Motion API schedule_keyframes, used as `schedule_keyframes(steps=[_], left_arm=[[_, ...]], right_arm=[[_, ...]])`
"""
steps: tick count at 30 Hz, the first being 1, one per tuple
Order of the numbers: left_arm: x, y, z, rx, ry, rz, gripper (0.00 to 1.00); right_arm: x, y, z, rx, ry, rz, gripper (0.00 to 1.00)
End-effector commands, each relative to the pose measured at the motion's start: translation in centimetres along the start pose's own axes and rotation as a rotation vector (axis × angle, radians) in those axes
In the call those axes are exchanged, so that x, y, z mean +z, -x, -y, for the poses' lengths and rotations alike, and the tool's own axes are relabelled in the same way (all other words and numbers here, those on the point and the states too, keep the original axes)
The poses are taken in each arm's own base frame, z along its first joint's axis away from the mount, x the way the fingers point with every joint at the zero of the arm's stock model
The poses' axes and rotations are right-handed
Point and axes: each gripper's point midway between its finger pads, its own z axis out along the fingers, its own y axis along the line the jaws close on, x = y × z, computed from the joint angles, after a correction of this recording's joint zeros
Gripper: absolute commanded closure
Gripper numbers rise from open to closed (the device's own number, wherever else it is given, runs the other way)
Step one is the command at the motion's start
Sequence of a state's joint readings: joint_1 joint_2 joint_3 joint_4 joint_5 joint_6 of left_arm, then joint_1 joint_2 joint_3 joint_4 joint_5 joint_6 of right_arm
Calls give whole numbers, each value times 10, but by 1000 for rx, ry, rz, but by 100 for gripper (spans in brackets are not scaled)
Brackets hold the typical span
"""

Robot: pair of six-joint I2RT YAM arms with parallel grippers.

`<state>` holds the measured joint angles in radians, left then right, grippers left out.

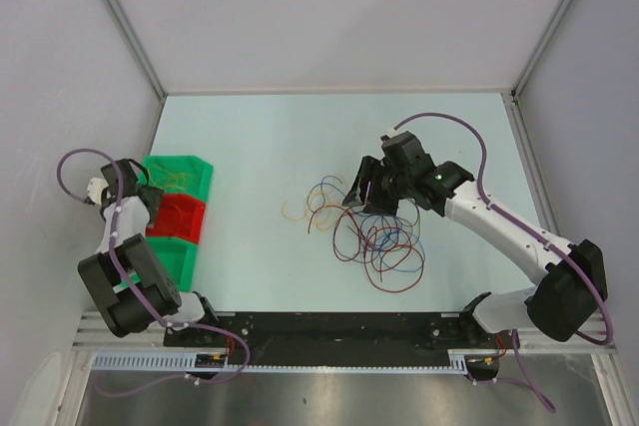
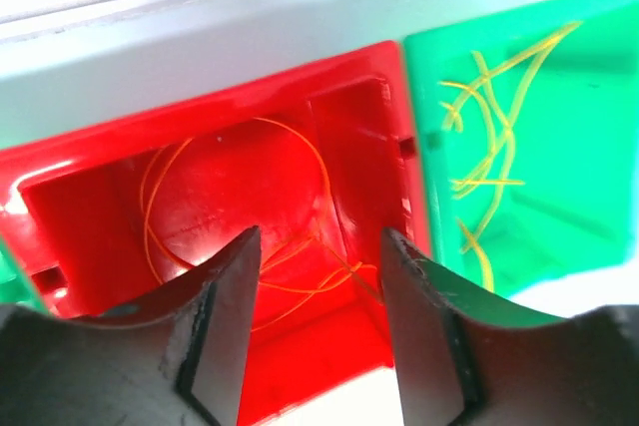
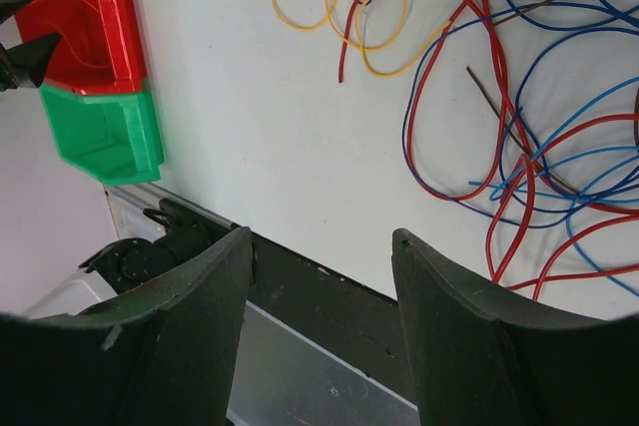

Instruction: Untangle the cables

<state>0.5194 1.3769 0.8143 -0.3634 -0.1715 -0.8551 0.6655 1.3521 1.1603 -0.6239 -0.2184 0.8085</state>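
The cables (image 1: pixel 374 236) lie in a loose tangle of red, blue, maroon and orange-yellow wires in the middle of the table. My right gripper (image 1: pixel 371 192) hangs over the tangle's far edge. In the right wrist view it (image 3: pixel 319 246) is open and empty, with red and blue cables (image 3: pixel 499 147) up to the right and a yellow cable (image 3: pixel 300 22) beyond. My left gripper (image 2: pixel 319 256) is open over the red bin (image 2: pixel 90 167), where a thin orange cable (image 2: pixel 300 286) lies coiled below the fingers. Yellow cables (image 2: pixel 489 147) lie in the green bin (image 2: pixel 599 77) beside it.
A row of bins stands at the table's left: green (image 1: pixel 195 172), red (image 1: pixel 185 216), green (image 1: pixel 180 256). The black front rail (image 1: pixel 329 326) runs along the near edge. Grey walls enclose the table on three sides.
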Motion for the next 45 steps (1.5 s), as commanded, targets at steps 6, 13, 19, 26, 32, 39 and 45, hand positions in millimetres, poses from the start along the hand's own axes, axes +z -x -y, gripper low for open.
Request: schedule_keyframes(steps=[6, 13, 19, 26, 32, 39, 45], left_arm=[[-61, 47, 37, -9, -149, 127, 31], [-90, 62, 45, 8, -195, 170, 27], [-135, 56, 73, 114, -365, 205, 22], [-187, 5, 125, 370, -584, 170, 16], [-222, -71, 165, 607, -825, 48, 15], [-221, -156, 172, 825, -902, -80, 15], [-217, -215, 177, 974, -956, -157, 16]], right_arm=[[-16, 8, -14, -39, 45, 33, 37], [-26, 9, -12, -54, 41, 54, 37], [-30, 15, -6, -68, 23, 85, 37], [-23, 21, 7, -84, -23, 124, 38], [-5, 21, 17, -194, -64, 161, 37], [14, 22, 53, -255, -175, 149, 38], [35, 19, 64, -254, -167, 147, 26]])
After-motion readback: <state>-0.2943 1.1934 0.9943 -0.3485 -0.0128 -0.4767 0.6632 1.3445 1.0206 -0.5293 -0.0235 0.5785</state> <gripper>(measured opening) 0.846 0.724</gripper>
